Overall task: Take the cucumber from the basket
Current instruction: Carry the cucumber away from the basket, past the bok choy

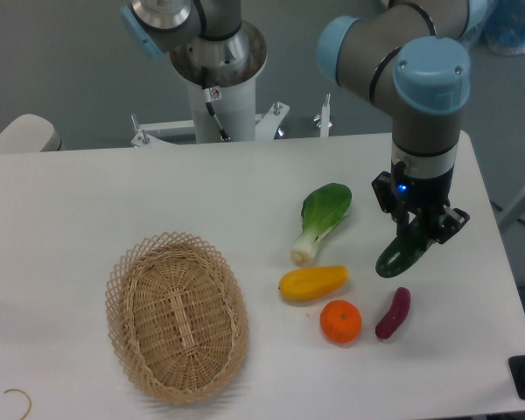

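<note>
My gripper [417, 232] is shut on the dark green cucumber [399, 255], which hangs tilted from the fingers over the right side of the table, just above the purple vegetable [393, 313]. The tan wicker basket [177, 315] sits at the front left, far from the gripper, with nothing in it.
A leafy bok choy [322, 216], a yellow squash [313, 283] and an orange [340, 321] lie between the basket and the gripper. The robot's base column [217, 79] stands behind the table. The table's right edge [494, 236] is close to the gripper.
</note>
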Available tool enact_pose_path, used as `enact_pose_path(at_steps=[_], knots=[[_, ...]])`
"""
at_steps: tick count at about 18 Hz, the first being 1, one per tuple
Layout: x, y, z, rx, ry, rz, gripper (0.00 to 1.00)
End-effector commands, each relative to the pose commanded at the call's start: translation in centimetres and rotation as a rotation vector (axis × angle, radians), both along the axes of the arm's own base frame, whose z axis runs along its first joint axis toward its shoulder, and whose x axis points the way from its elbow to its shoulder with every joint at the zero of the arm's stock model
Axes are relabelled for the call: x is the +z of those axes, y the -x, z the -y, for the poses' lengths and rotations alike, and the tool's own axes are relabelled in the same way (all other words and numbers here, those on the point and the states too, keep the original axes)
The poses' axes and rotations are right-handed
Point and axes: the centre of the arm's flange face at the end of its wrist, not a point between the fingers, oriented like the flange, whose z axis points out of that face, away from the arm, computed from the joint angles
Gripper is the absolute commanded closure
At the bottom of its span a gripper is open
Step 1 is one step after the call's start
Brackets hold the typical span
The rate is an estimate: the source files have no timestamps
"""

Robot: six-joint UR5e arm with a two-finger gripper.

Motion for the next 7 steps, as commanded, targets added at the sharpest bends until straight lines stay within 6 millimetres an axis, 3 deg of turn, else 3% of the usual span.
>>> enact_pose_path(at_steps=[7], knots=[[-0.24,-0.26,-0.33,-0.006,0.000,0.003,0.75]])
